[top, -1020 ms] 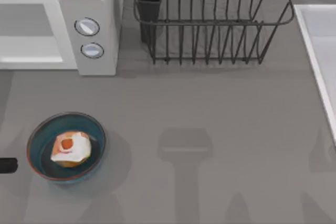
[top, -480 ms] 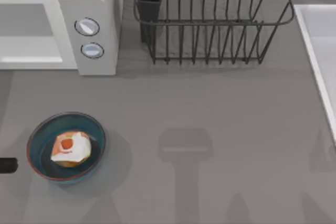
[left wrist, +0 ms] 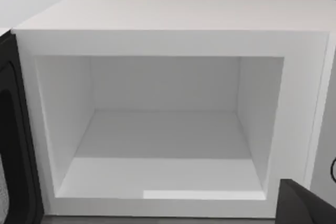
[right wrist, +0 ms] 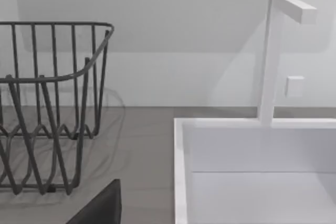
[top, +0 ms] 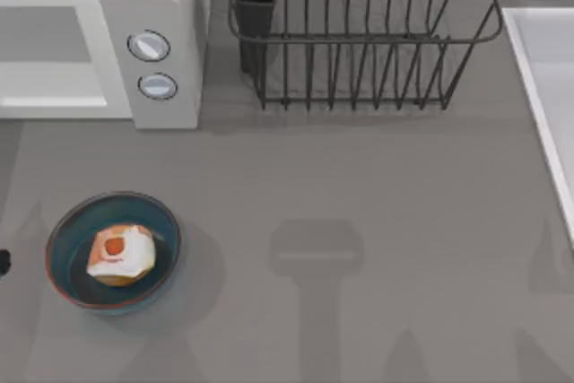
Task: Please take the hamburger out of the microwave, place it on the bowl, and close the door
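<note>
Since the earlier frames, the dark tip of the left arm at the table's left edge has drawn back: half a second ago it reached in beside the bowl at the bowl's 9 o'clock, and now a mere sliver of it [top: 3,262] remains at that edge. Nothing else on the table has shifted.

The hamburger [top: 121,255] sits inside the bowl [top: 66,221], slightly toward the bowl's 6 o'clock, white patch and orange-red spot facing up. The bowl stands on the grey table [top: 377,186] at roughly 8 o'clock from the table's centre, well apart from the microwave [top: 161,33], which occupies the 10 to 11 o'clock corner with its two knobs [top: 149,46] facing the camera.

The left wrist view looks straight into the microwave's cavity [left wrist: 163,135], and the door [left wrist: 13,145] stands open at one side, its dark inner face visible edge-on. A dark part of the left gripper [left wrist: 302,203] shows in the corner of that view; whether its fingers are apart or together cannot be told.

A dark wire dish rack [top: 359,33] stands at 12 to 1 o'clock, just beside the microwave. A white sink [top: 547,69] lies along the table's right edge, with a white faucet [right wrist: 270,56] rising behind it.

The right arm is parked; a dark part of the right gripper [right wrist: 102,208] shows in the right wrist view, finger state likewise undeterminable.
</note>
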You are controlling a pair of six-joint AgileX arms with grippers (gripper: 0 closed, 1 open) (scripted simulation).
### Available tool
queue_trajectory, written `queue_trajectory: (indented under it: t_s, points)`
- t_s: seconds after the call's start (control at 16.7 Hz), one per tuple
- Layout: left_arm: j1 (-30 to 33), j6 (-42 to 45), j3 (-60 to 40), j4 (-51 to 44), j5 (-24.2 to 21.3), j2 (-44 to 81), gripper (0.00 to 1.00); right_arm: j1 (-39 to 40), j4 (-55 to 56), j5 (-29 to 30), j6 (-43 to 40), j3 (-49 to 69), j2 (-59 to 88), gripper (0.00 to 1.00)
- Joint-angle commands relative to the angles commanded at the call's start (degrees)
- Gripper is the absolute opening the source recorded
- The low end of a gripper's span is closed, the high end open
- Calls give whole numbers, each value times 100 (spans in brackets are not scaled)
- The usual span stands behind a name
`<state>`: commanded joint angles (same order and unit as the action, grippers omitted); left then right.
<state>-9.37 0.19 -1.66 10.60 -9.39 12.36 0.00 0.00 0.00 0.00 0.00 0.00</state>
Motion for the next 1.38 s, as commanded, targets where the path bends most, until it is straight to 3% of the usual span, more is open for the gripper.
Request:
queue_trajectory:
  t_s: [0.84, 1.14, 1.38]
  points:
    - [-227, 10, 30, 396, -245, 374, 0, 0, 0, 0, 0, 0, 0, 100]
    - [-472, 18, 298, 1165, -493, 844, 0, 0, 0, 0, 0, 0, 0, 100]
    - [-510, 19, 345, 1263, -530, 919, 0, 0, 0, 0, 0, 0, 0, 100]
